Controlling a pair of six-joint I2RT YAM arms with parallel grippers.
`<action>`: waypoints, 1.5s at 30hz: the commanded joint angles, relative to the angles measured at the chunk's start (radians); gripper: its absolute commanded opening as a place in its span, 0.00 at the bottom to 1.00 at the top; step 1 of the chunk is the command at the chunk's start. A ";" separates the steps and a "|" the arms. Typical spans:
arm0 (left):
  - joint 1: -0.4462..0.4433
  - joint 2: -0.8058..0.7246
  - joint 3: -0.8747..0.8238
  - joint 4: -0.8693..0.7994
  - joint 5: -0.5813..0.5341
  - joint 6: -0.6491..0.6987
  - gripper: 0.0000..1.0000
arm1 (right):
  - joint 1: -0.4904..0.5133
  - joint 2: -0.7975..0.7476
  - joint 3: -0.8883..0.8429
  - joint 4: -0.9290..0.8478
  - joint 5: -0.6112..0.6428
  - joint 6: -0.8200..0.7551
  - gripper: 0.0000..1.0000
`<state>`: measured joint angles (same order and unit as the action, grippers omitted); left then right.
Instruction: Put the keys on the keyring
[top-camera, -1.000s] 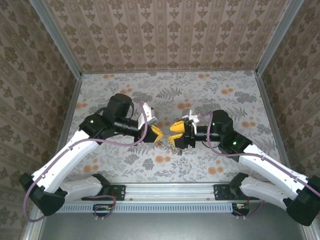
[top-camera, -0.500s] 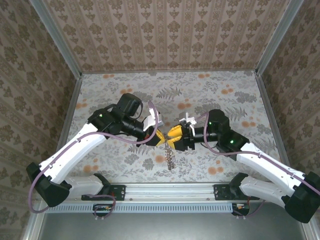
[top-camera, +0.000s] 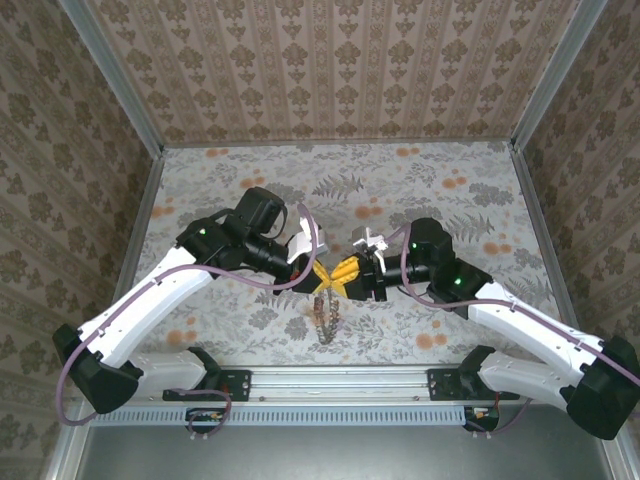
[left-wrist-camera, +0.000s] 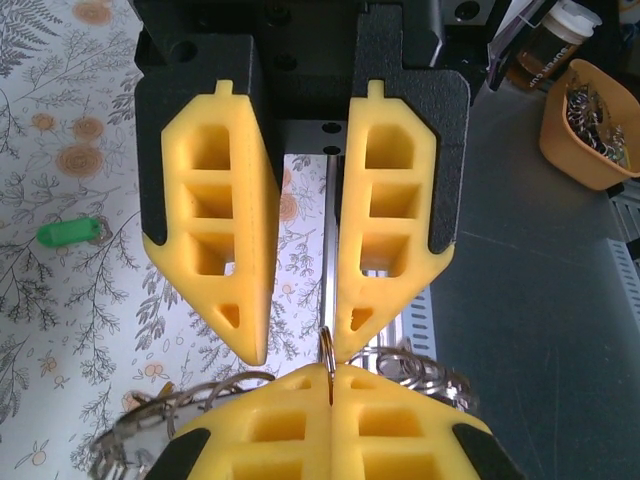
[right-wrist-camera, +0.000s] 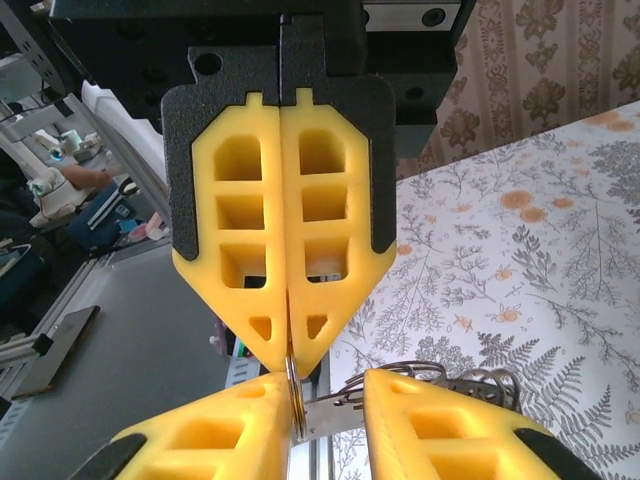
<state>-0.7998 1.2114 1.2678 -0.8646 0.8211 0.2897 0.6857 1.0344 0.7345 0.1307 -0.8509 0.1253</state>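
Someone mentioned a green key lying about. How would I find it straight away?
In the left wrist view, look at the flowered table to the left of the yellow left pincer. The green key lies flat there by itself, below orange flower prints. It is the only bright green thing, well apart from the grey metal rings bunched at the pincer's tips.
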 joint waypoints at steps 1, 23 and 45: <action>-0.009 -0.010 0.030 0.046 0.033 0.016 0.00 | 0.011 0.005 0.039 0.029 -0.031 -0.010 0.22; 0.070 -0.235 -0.297 0.503 0.002 -0.276 0.41 | -0.012 -0.050 -0.056 0.372 0.002 0.203 0.00; 0.118 -0.317 -0.343 0.622 0.018 -0.346 0.39 | -0.007 -0.041 -0.087 0.433 0.016 0.221 0.00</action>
<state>-0.7017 0.9230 0.9092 -0.2317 0.8150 -0.0525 0.6750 1.0031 0.6476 0.5659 -0.8345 0.3664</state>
